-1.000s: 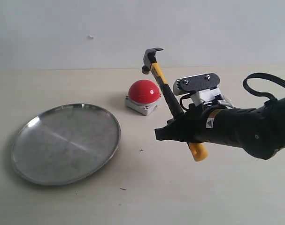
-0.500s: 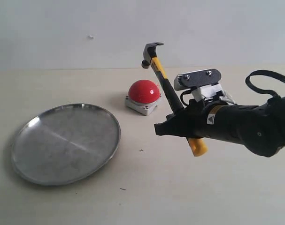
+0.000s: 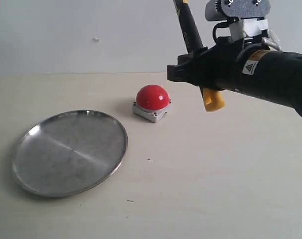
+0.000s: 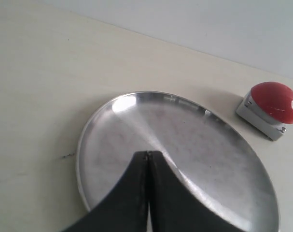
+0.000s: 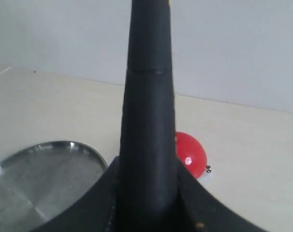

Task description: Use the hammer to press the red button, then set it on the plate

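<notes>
Hammer (image 3: 189,30) is held in the air above the wide, pale table (image 3: 215,189), which fills most of every view and meets a plain light wall at the back.

The right arm, black and thick, comes in from the right side of the exterior view, high over the table.

The plate (image 3: 70,152) lies flat on the left part of the table. It is round, shallow and silver, with nothing on it.

The right hand (image 3: 184,69) is clenched around the black handle of the hammer. The handle is tilted, with its upper part leaning to the left. The head goes out of the exterior view at the top, and the yellow end sticks out under the hand. In the right wrist view the handle rises between the two fingers.

The red button (image 3: 152,97) sits on its grey base near the back of the table, to the right of the plate and apart from it. The hammer does not touch it.

The left hand (image 4: 147,157) is to the left of the plate, with its fingers pressed together and nothing between them.
</notes>
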Available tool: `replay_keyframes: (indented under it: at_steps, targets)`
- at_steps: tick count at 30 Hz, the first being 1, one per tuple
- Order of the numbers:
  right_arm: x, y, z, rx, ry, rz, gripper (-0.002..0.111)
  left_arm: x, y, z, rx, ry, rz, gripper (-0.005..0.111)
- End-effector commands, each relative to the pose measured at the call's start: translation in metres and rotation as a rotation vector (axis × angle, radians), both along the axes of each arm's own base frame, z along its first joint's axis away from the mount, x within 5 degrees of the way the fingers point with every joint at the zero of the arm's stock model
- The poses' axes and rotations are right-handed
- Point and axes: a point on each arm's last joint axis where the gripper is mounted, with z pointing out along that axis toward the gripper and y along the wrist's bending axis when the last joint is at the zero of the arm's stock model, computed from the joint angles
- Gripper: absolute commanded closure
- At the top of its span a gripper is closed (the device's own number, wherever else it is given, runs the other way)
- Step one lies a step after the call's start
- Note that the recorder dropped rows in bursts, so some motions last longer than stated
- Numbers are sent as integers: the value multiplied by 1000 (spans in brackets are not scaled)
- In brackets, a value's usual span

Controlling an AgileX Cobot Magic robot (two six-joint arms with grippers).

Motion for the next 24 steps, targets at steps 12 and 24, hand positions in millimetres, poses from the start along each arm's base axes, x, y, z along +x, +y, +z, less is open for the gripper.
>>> replay_keyframes:
  at_steps: [12,24]
  targets:
    - [31,15,-121,-181,260,-2,108,-1,1,1,-3,-12,3,107]
    - [29,13,-58,6,69,-41,108,-1,1,1,-3,-12,3,107]
